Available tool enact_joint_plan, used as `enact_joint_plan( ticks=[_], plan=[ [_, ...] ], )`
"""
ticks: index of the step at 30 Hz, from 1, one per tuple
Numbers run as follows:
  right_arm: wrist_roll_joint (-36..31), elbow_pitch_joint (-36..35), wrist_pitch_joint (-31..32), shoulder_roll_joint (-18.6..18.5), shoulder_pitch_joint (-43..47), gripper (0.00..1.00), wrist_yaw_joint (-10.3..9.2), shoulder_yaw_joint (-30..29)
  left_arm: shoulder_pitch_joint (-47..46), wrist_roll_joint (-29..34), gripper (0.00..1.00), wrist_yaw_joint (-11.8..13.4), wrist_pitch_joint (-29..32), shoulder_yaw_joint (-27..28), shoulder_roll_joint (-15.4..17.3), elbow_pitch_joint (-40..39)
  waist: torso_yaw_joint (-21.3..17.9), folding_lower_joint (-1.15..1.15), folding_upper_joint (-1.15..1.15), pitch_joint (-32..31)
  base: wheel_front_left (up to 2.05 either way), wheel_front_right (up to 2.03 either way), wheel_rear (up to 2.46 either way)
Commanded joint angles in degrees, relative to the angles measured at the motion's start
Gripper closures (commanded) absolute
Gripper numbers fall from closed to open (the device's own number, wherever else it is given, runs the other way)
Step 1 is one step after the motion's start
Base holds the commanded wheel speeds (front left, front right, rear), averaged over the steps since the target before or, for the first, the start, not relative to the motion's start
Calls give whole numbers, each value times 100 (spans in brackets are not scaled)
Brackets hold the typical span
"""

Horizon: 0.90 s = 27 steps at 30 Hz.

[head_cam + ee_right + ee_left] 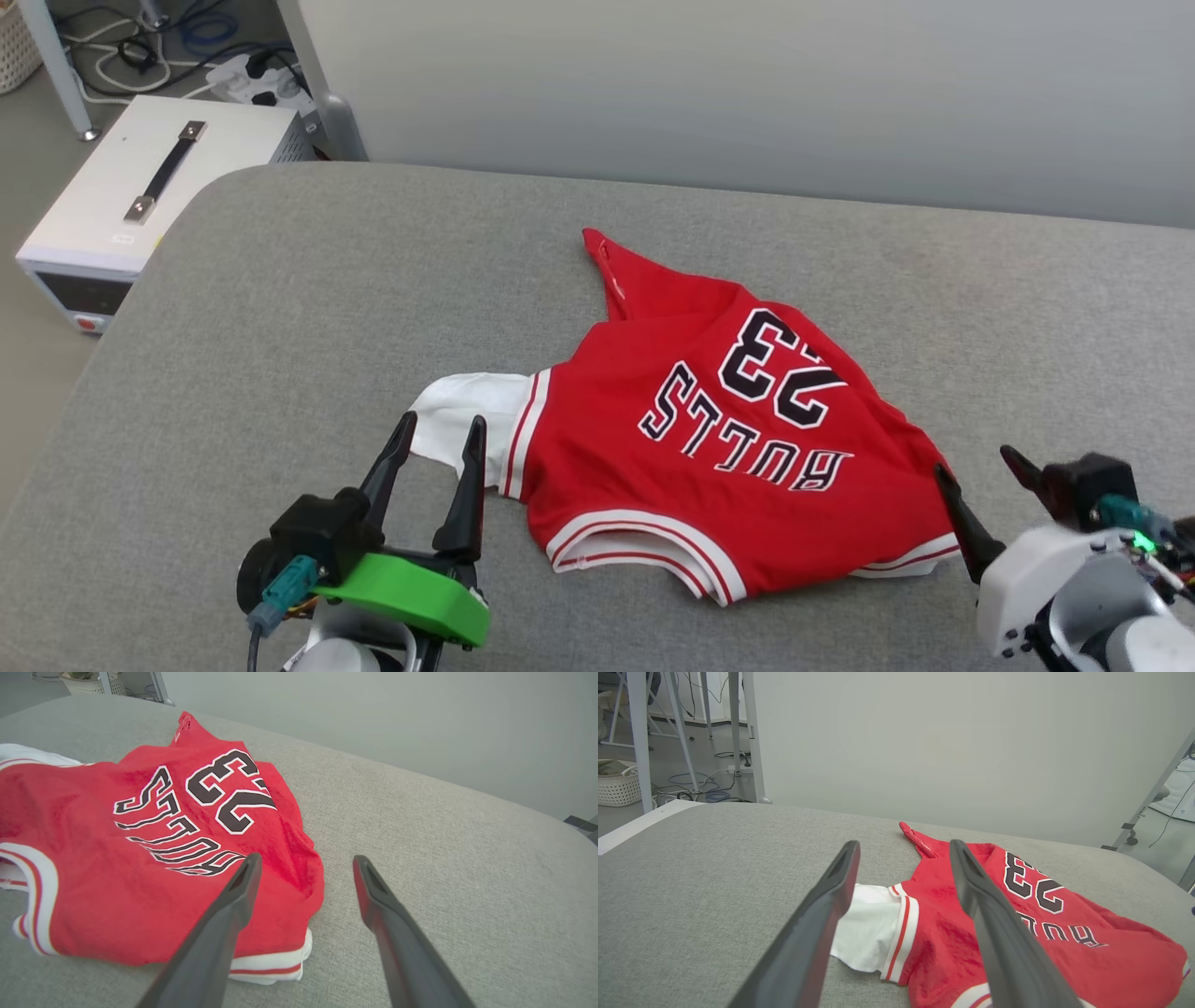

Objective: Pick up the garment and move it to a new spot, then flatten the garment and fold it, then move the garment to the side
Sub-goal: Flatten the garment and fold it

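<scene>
1. Left fingers (pixel 467 485), near left: apart, empty, tips by the white sleeve.
2. Right fingers (pixel 966 532), near right: apart, empty, just beside the jersey's right edge.
3. Jersey (pixel 728 448): mid-bench (pixel 280 327), rumpled, lettering up, collar nearest.
4. White box (pixel 140 196): floor, far left.

The left gripper (pixel 443 420) is built of tapered black fingers (pixel 465 495), a green plate (pixel 411 597) and a teal connector (pixel 280 586); the right gripper (pixel 973 460) is cased in white.
</scene>
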Motion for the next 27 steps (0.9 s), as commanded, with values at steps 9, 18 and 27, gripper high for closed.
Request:
enact_joint_plan(
  ticks=[9,18,27],
  plan=[
    [1380,22,3237,-1079,-1262,0,-6,623,-343,162,0,-168,-33,100,-246,60,528,0,0,693,0,0,0],
    [1636,512,4319,-1151,-1744,0,-6,559,-556,244,0,-250,-33,145,-372,114,889,0,0,1082,0,0,0],
    [1847,770,4158,-1208,-1846,100,-6,879,-640,296,0,-286,-34,180,-428,133,1024,0,0,1276,0,0,0]
  ],
)
